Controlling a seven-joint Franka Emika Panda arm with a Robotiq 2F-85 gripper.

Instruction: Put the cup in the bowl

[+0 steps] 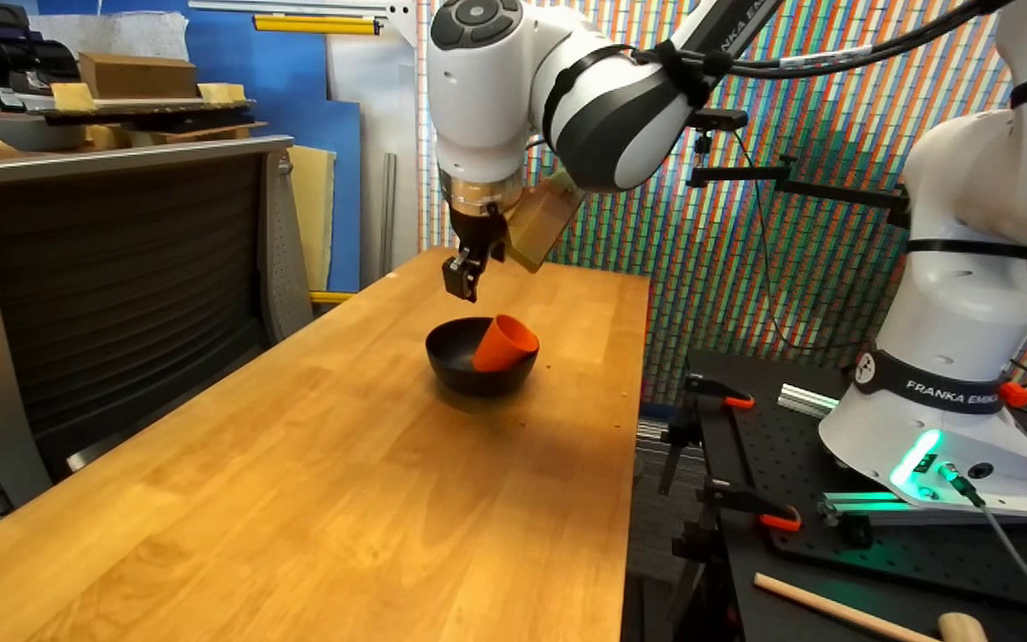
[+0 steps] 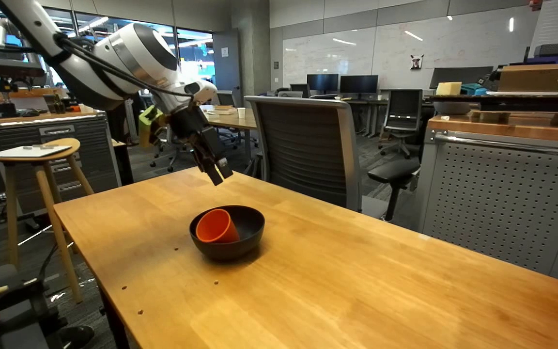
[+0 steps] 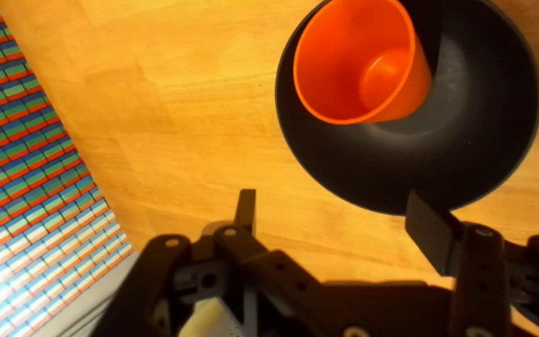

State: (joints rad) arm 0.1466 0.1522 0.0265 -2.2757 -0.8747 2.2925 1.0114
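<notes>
The red-orange cup (image 1: 505, 344) lies tilted inside the black bowl (image 1: 475, 383), its open mouth leaning on the rim. Both exterior views show this, with the cup (image 2: 217, 228) on one side of the bowl (image 2: 233, 249). In the wrist view I look into the cup (image 3: 358, 65), and the bowl's bare inner wall (image 3: 477, 121) shows beside it. My gripper (image 1: 462, 281) is above the table, higher than the bowl and apart from it. It also shows in an exterior view (image 2: 221, 174). In the wrist view the gripper's fingers (image 3: 329, 196) are wide apart with nothing between them.
The bowl stands on a long wooden table (image 1: 371, 499). A chair (image 2: 308, 150) stands by one long edge of the table. A wooden stool (image 2: 61, 145) stands off its far end. The robot's base is on a black bench (image 1: 781, 464) beside the table.
</notes>
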